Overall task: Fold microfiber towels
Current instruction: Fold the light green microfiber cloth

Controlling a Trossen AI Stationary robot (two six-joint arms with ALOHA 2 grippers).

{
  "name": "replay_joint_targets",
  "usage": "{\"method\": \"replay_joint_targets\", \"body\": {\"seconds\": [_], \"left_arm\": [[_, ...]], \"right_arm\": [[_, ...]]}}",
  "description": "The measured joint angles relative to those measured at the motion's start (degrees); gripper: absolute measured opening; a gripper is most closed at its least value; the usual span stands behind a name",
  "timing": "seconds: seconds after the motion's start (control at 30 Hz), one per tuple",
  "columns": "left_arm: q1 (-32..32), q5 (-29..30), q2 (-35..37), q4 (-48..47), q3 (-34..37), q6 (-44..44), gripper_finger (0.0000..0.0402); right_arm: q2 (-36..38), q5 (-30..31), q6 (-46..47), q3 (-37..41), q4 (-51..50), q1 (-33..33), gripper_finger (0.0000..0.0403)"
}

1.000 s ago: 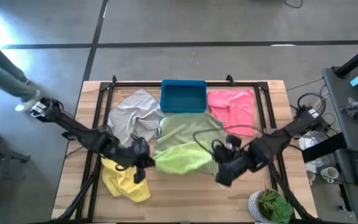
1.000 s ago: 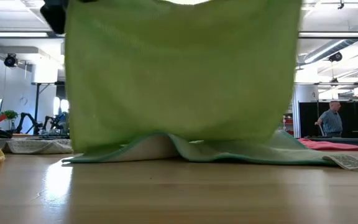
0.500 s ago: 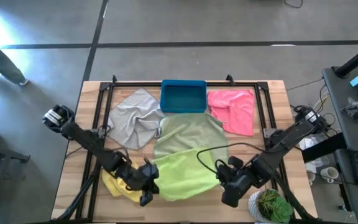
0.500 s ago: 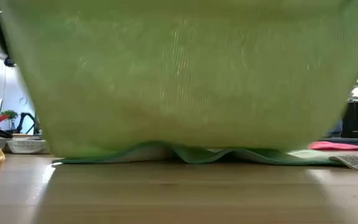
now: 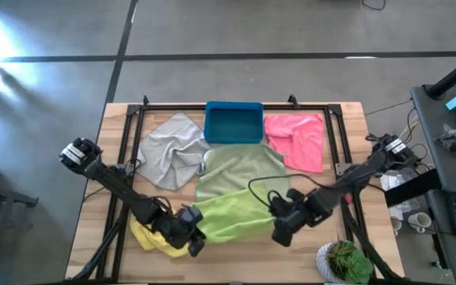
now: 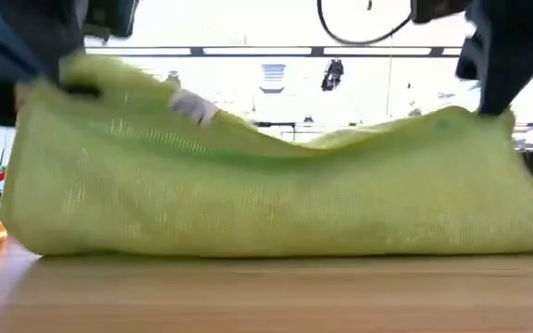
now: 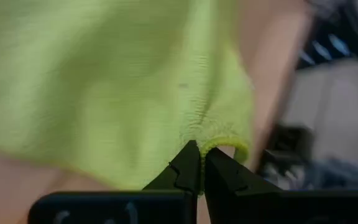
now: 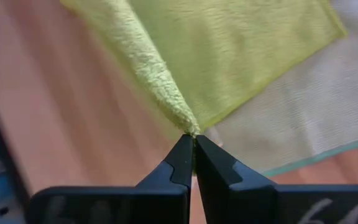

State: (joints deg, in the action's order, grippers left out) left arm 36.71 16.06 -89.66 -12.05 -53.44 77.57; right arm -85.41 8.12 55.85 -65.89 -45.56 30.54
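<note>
The bright lime green towel (image 5: 232, 218) lies near the table's front middle, its far part overlapping the pale sage green towel (image 5: 240, 170). My left gripper (image 5: 192, 241) is shut on its near left corner and my right gripper (image 5: 279, 235) on its near right corner. In the low view the lime towel (image 6: 266, 199) rests on the wood, its top edge sagging between the two held corners. The grey towel (image 5: 172, 150), the pink towel (image 5: 295, 138) and the yellow towel (image 5: 153, 235) lie flat or crumpled on the table. My left gripper pinches the lime towel's hemmed corner (image 7: 219, 143) between its two fingertips, slanting down from the table's left. The corner is raised off the table (image 6: 72, 79) and the cloth below it rests on the wood. My right gripper pinches the towel's other near corner at its very tip (image 8: 188, 127), slanting down from the right. That corner stands raised (image 6: 489, 116), and the edge between the two holds hangs slack.
A blue bin (image 5: 233, 123) stands at the far middle. A potted plant (image 5: 345, 261) sits at the near right corner. Black frame rails (image 5: 125, 166) run along the table's left and right sides. Bare wood (image 5: 236, 265) lies in front of the lime towel.
Both grippers have come toward the table's near edge and sunk, keeping hold of the lime towel's corners. The towel, which hung high like a curtain, is now lowered: its lower part lies on the table and its top edge sags.
</note>
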Motion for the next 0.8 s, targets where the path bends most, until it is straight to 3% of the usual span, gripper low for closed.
{"method": "replay_joint_targets", "body": {"seconds": [0.13, 0.27, 0.8], "left_arm": [[-0.1, 2.8, 0.0, -8.6, 0.0, 12.6, 0.0], [-0.3, 6.7, 0.0, -11.5, 0.1, 18.2, 0.0], [-2.4, 9.5, -1.8, -14.0, 0.3, 24.2, 0.0]], "right_arm": [[0.0, 0.8, -0.7, 1.4, 0.3, -3.8, 0.0008], [0.0, 0.9, -2.1, 2.5, 2.0, -7.4, 0.0008], [0.0, 0.5, -7.5, 5.1, 5.9, -14.6, 0.0008]]}}
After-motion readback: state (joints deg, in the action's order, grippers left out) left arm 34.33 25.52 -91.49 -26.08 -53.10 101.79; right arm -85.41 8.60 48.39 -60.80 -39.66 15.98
